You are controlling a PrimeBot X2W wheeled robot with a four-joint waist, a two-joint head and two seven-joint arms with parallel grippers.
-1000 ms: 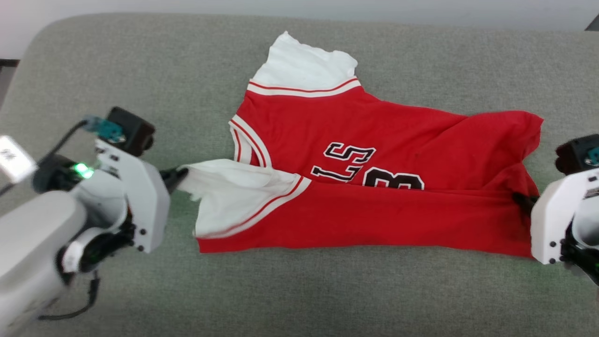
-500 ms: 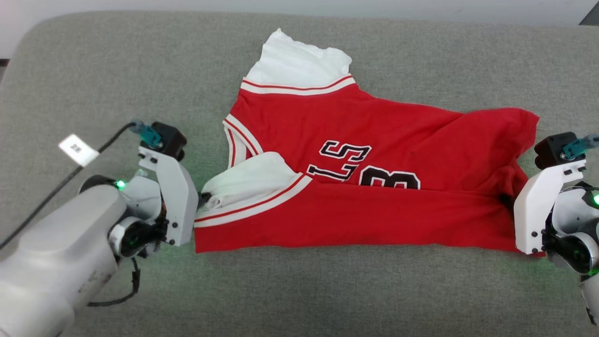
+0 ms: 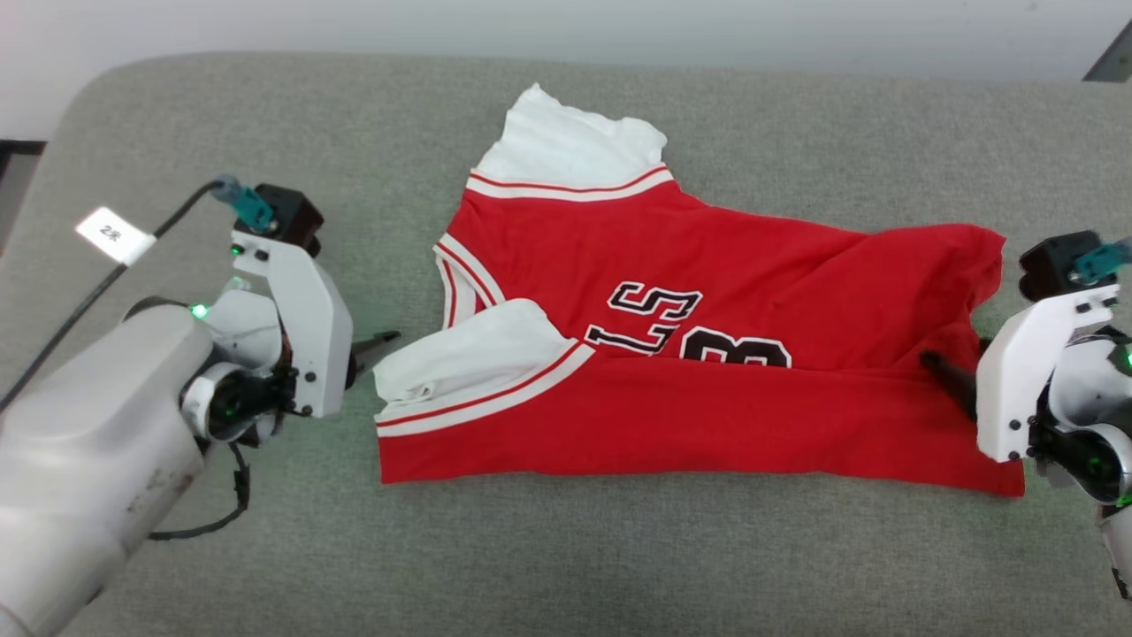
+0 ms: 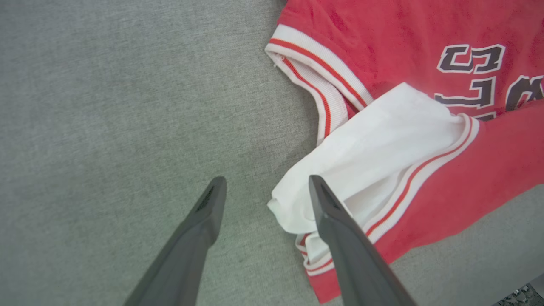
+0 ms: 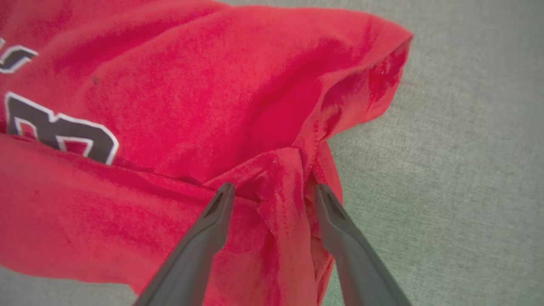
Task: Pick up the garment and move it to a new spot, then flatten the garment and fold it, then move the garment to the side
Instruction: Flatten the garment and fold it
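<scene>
Across the middle of the head view, on the grey fabric worktop, the garment: laid sideways, neck opening toward frame left, hem toward frame right. Near long edge folded up over the lower half of the black lettering. One white sleeve end flat at upper centre. The other doubled back onto the red at centre left, rumpled.

At frame left, the left gripper: jaws parted, holding nothing, tips just beside the rumpled sleeve end. In the left wrist view, one finger overlapping the white cloth; contact impossible to tell.

At frame right, the right gripper: jaws likewise spread, not clenched. In the right wrist view, straddling a bunched red ridge near the hem corner, loose cloth lying between the fingers.
</scene>
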